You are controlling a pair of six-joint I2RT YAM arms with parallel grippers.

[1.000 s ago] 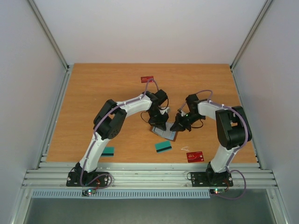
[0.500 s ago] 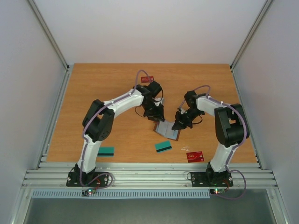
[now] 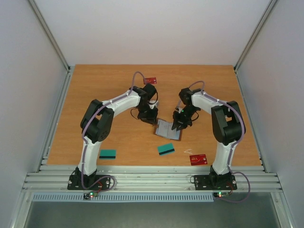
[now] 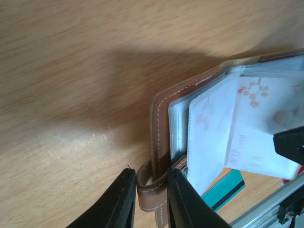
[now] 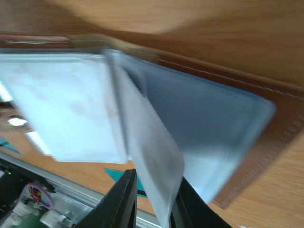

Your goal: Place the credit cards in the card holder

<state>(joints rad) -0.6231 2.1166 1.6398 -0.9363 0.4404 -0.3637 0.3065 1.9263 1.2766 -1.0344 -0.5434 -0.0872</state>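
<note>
The brown leather card holder lies open mid-table, its clear sleeves fanned out. My left gripper is at its left edge. In the left wrist view that gripper is part open around the looped snap tab of the card holder. A white printed card sits in a sleeve. My right gripper is over the holder's right side. In the right wrist view its fingers stand apart around one loose sleeve leaf of the card holder, with a gap on the left. A teal card lies just in front.
Another teal card lies at the front left, a red card at the front right and a second red card near the back. The metal rail runs along the near edge.
The left gripper has moved left from over the holder to its left edge and opened partway around the tab. The right gripper has barely shifted and its jaws have parted.
</note>
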